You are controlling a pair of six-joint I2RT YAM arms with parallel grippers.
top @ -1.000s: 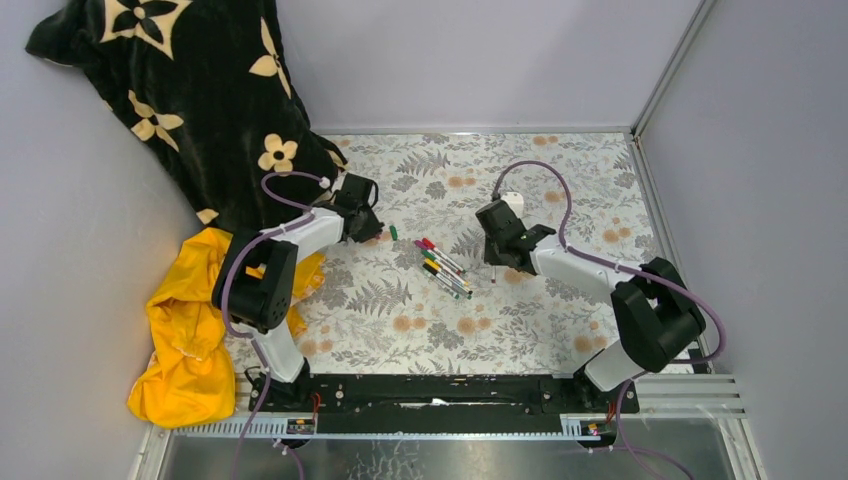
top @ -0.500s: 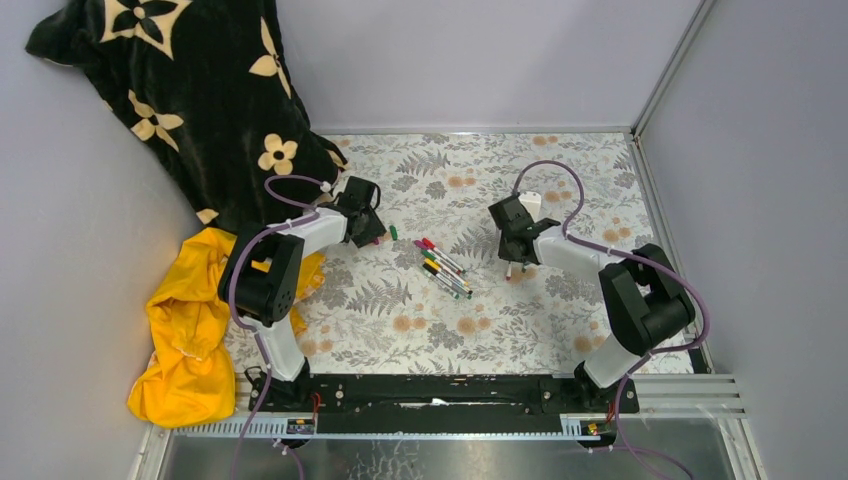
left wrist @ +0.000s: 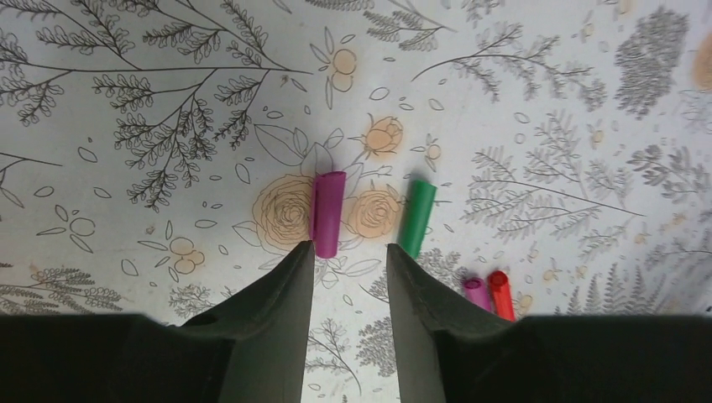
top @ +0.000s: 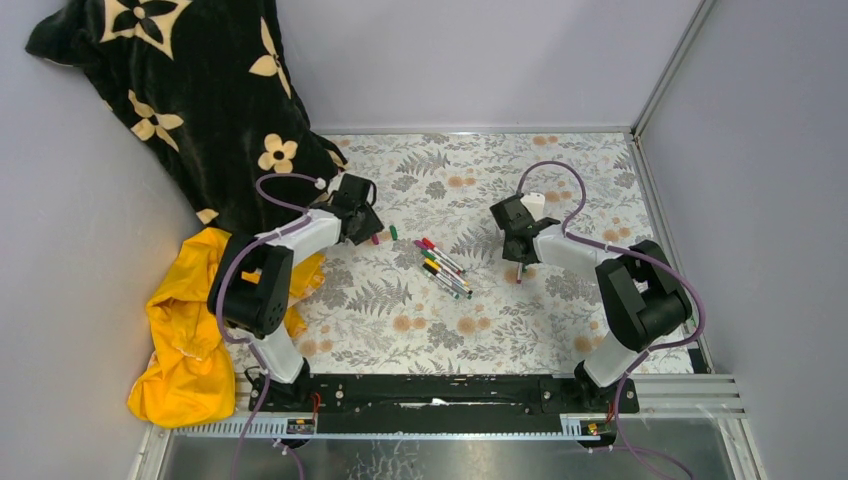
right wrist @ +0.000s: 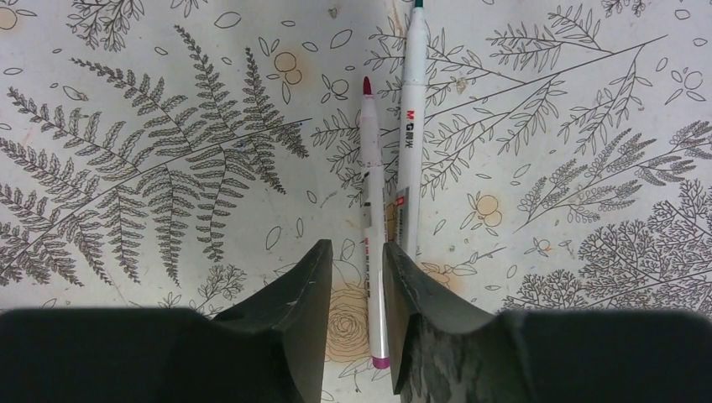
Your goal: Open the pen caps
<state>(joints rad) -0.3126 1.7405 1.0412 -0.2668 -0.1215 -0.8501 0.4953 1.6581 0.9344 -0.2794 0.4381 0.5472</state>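
Both empty: left gripper (left wrist: 348, 252) half open, magenta cap (left wrist: 327, 213) at its 12, green cap (left wrist: 417, 217) at 1. Right gripper (right wrist: 357, 252) barely parted over a bare pen (right wrist: 372, 243) — close off-centre and you'll roll it. Capped pens (top: 445, 268) lie at its 9 in top view.

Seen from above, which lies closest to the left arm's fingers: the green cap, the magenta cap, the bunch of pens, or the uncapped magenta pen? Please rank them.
1. Magenta cap: right at the tips of the left fingers.
2. Green cap: just to the right of the magenta cap.
3. Bunch of pens: mid-table, further right.
4. Uncapped magenta pen: far right, under the other arm.
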